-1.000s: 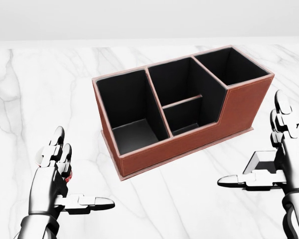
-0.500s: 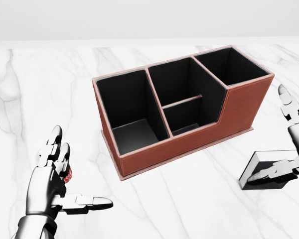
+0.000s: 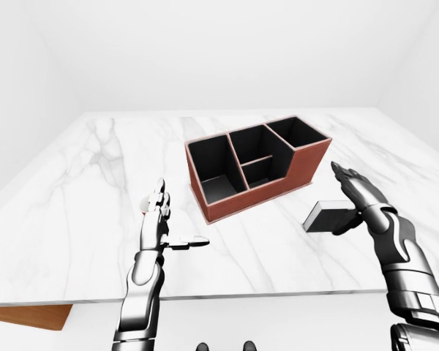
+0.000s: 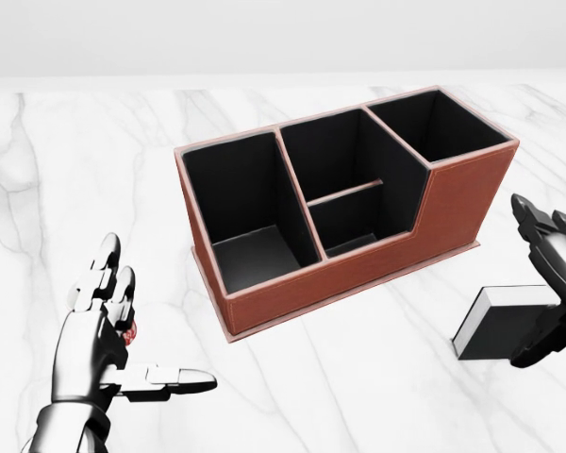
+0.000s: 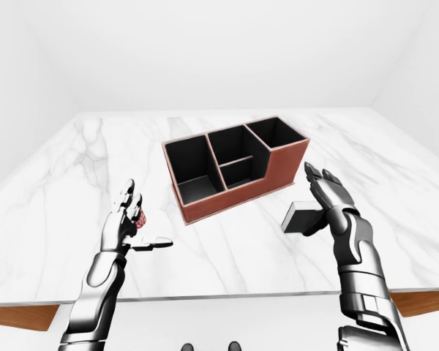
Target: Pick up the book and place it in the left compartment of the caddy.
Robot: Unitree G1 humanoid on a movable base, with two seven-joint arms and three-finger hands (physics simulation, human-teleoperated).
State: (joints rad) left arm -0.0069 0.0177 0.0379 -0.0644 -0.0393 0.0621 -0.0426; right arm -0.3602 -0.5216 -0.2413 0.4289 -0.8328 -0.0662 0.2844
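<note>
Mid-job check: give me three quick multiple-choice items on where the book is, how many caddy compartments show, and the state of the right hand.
1. In the head view, the book lies:
A. inside the caddy
B. on the table, lower right of the caddy
C. by the left hand

2. The caddy shows how many compartments?
A. two
B. four
C. six

3. The right hand is:
A. open beside the book
B. closed round the book
C. inside the caddy

Answers: 1 B, it rests on the marble. 2 B, one left, two middle, one right. 3 A, fingers spread.
</note>
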